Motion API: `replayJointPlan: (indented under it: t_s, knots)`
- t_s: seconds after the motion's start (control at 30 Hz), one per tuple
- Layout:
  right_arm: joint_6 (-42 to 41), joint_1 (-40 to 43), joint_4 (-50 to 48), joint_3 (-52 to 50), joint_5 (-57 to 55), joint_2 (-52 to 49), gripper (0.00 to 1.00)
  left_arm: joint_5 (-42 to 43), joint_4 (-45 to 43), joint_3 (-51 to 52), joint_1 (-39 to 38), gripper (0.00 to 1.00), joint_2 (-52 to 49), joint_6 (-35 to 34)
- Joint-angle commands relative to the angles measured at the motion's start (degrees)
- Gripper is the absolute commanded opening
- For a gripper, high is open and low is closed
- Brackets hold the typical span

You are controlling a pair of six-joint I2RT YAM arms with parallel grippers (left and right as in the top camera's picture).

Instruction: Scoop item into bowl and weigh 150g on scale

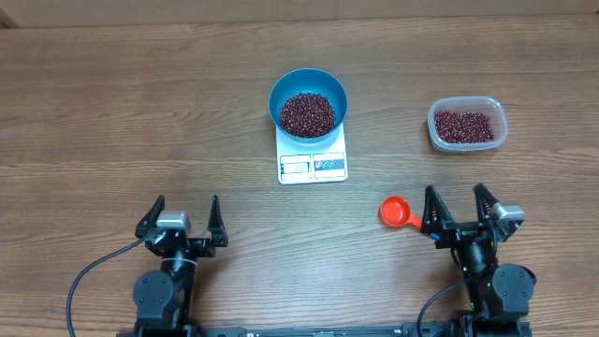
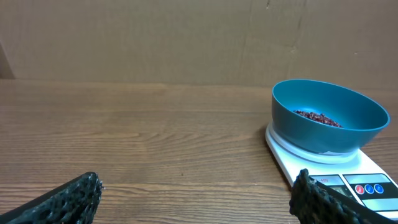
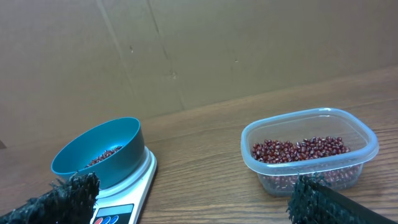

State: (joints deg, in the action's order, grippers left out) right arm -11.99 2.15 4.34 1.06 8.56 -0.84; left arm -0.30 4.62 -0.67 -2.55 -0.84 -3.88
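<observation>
Beans (image 1: 308, 113), dark red-brown: one lot in the blue bowl (image 1: 278, 94), which sits on the white scale (image 1: 313, 167) near the middle of the tabletop (image 1: 112, 112), toward the far edge; a second lot in the clear tub (image 1: 434, 128) nearer the right edge. Orange scoop (image 1: 396, 212): lying on the wood just beside the right gripper (image 1: 456, 195). Left gripper (image 1: 186, 206) and right gripper: both by the near edge, jaws wide apart, holding nothing.
</observation>
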Motion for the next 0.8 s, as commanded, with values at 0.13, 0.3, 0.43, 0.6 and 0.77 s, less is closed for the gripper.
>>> replayJointPlan:
  t_s: [0.13,0.3,0.43,0.6,0.77]
  knots:
    - [0.11,-0.33,-0.22,-0.61,-0.61,0.68,1.00,-0.79,-0.22,0.37,-0.26,1.00,0.63,1.31]
    - [0.94,-0.33,-0.20,-0.59,-1.07,0.68,1.00,-0.79,-0.22,0.39,-0.26,1.00,0.63,1.31]
    - [6.27,-0.26,-0.20,-0.59,-0.83,0.68,1.00,-0.79,-0.22,0.39,-0.26,1.00,0.63,1.33]
    - [7.98,-0.22,-0.20,-0.59,-0.98,0.68,1.00,-0.79,-0.22,0.37,-0.26,1.00,0.63,1.31]
    - [7.98,-0.22,-0.22,-0.59,-1.01,0.68,1.00,-0.76,-0.22,0.37,-0.26,1.00,0.63,1.31]
